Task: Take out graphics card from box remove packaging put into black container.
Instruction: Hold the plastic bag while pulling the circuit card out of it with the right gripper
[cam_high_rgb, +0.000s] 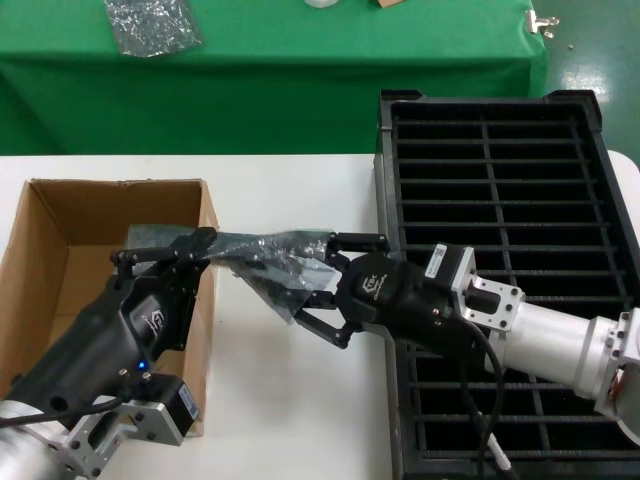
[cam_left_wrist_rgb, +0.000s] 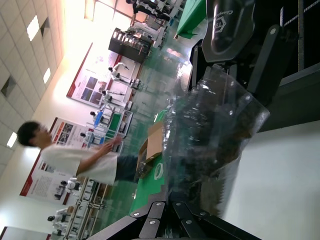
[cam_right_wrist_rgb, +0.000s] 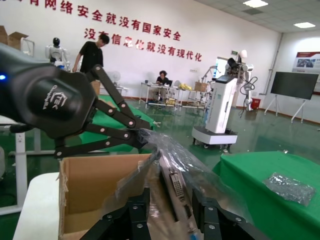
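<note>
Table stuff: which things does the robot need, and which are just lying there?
Needed: bag with the card inside, pinched by left tool; box; black tray.
Lying about: crumpled silver bag on the green cloth.

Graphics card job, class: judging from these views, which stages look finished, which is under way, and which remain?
Done: the bagged graphics card is out of the box, held above the white table.
In hand: the left pincer grips one end and the right pincer is open at the other end of the packaging, which still covers the card.
Left: stripping the bag off and placing the card in the black container, whose visible slots hold nothing.
</note>
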